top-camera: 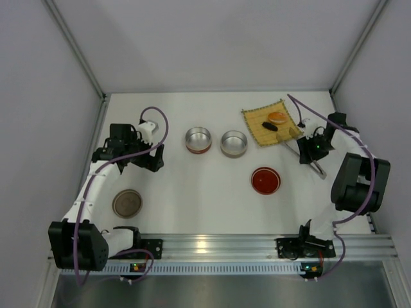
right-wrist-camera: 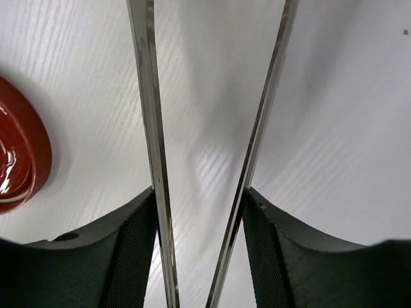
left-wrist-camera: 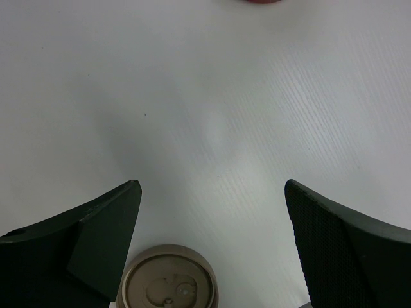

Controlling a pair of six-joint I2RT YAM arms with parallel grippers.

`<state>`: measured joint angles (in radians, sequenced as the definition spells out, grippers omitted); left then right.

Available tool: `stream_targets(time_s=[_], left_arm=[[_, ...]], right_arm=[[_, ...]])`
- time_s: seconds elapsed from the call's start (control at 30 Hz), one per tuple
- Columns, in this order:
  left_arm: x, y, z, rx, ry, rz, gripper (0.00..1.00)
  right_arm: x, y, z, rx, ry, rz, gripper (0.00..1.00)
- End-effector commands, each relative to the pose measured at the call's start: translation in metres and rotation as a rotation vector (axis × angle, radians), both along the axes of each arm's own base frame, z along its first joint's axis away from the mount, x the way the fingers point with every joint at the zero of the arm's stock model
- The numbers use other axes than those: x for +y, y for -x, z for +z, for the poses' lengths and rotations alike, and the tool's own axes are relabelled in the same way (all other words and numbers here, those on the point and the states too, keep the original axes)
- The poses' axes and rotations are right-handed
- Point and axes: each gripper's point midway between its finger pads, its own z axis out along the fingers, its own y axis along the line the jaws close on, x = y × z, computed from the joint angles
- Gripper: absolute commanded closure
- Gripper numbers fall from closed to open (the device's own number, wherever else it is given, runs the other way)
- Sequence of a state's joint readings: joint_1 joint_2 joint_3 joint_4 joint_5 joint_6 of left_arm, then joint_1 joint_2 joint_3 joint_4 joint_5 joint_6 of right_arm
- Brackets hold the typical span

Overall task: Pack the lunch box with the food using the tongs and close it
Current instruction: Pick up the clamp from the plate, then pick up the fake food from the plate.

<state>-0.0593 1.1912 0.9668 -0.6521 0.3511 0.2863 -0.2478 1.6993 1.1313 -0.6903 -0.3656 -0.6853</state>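
The tongs run between my right gripper's jaws, and both black pads press on the outer sides of the two thin steel arms, which still stand apart. From above, this gripper sits right of the yellow mat, with the tongs' joined end sticking out in front of it. The food lies on the mat: an orange bun and a dark oblong piece. Two round steel lunch box tins stand open mid-table. My left gripper is open above bare table.
A red lid lies in front of the tins, its edge showing as the red lid at the left of the right wrist view. A brown lid lies near the left arm, just below the left gripper, brown lid. Grey walls enclose the table.
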Motion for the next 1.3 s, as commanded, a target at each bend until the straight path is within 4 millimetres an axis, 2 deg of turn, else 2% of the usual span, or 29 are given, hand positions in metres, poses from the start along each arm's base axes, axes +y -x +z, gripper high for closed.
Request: stream_targets(time_s=[0.0, 0.17, 0.43, 0.67, 0.77, 0.9, 1.0, 1.17, 1.27], left_arm=[[-0.002, -0.007, 0.027, -0.087, 0.018, -0.007, 0.02], [-0.003, -0.005, 0.029, -0.091, 0.025, -0.007, 0.02], [-0.004, -0.004, 0.030, -0.094, 0.034, -0.004, 0.02], [-0.007, -0.002, 0.033, -0.091, 0.063, -0.001, 0.02], [-0.011, -0.001, 0.034, -0.081, 0.090, -0.003, 0.02], [-0.015, -0.001, 0.035, -0.064, 0.111, -0.008, 0.02], [-0.015, -0.002, 0.036, -0.062, 0.112, -0.010, 0.02], [-0.015, -0.004, 0.037, -0.061, 0.113, -0.007, 0.02], [-0.015, -0.005, 0.035, -0.058, 0.119, -0.010, 0.02]], right_arm=[[0.003, 0.003, 0.054, -0.084, -0.034, 0.046, 0.49], [0.003, 0.010, 0.089, -0.130, -0.019, 0.071, 0.48], [0.007, 0.016, 0.126, -0.170, -0.018, 0.101, 0.51], [0.020, 0.020, 0.170, -0.267, -0.050, 0.125, 0.52], [0.023, 0.019, 0.180, -0.288, -0.066, 0.118, 0.51], [0.028, 0.013, 0.182, -0.289, -0.094, 0.106, 0.52], [0.032, 0.006, 0.176, -0.275, -0.097, 0.112, 0.52], [0.027, -0.019, 0.164, -0.261, -0.104, 0.080, 0.55], [0.022, -0.037, 0.166, -0.287, -0.092, 0.069, 0.55]])
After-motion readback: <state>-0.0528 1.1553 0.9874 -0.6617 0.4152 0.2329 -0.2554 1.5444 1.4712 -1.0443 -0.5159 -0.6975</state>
